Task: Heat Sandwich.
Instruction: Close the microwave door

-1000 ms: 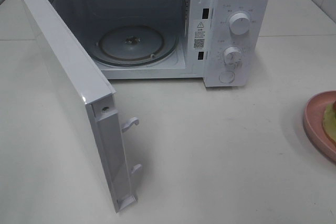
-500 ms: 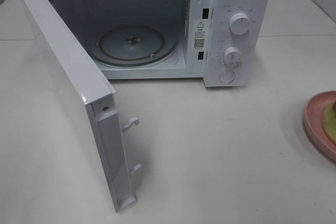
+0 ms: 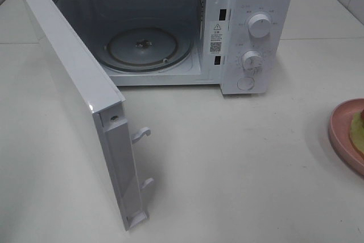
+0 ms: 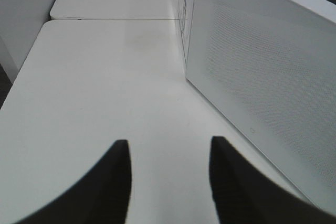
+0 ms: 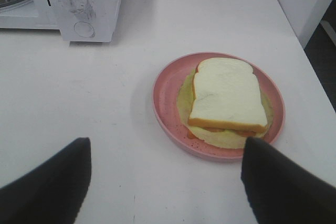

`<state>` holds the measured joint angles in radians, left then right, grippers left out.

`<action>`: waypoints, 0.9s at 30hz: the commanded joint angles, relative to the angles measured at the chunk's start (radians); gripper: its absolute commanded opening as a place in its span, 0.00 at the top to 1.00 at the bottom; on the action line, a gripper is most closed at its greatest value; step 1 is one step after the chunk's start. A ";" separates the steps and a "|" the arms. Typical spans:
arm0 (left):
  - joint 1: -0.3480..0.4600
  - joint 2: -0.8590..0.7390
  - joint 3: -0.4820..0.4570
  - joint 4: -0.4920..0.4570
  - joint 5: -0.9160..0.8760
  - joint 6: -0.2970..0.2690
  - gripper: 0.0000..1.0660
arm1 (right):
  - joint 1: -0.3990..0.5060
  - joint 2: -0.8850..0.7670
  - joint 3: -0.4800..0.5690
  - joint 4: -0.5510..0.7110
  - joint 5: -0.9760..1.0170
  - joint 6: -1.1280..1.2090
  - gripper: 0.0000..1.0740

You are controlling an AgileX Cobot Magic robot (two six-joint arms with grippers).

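Note:
The sandwich (image 5: 227,96), white bread over orange and pale green layers, lies on a round pink plate (image 5: 167,113) on the white table. In the high view only the plate's edge (image 3: 341,135) and a sliver of the sandwich (image 3: 359,128) show at the far right. The white microwave (image 3: 256,4) stands at the back with its door (image 3: 74,83) swung wide open and a bare glass turntable (image 3: 149,48) inside. My right gripper (image 5: 165,182) is open and empty, above the table just short of the plate. My left gripper (image 4: 167,182) is open and empty, beside the door's outer face (image 4: 262,72).
The microwave's two knobs (image 3: 259,25) and a round button are on its right panel, also seen in the right wrist view (image 5: 76,1). The open door juts toward the table's front left. A seam between two tabletops (image 4: 115,19) runs behind the left gripper's area.

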<state>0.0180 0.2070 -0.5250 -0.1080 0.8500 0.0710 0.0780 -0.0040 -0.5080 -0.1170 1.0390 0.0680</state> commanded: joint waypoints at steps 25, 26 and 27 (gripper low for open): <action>-0.002 0.396 0.320 -0.038 -0.906 0.173 1.00 | -0.007 -0.027 0.005 -0.002 -0.001 -0.009 0.29; -0.002 0.434 0.331 -0.038 -0.963 0.173 1.00 | -0.007 -0.027 0.005 -0.002 -0.001 -0.009 0.29; -0.002 0.449 0.334 -0.037 -0.983 0.173 1.00 | -0.007 -0.027 0.005 -0.002 -0.001 -0.009 0.29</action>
<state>0.0180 0.6340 -0.1980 -0.1390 -0.0680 0.2410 0.0780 -0.0040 -0.5080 -0.1170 1.0390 0.0680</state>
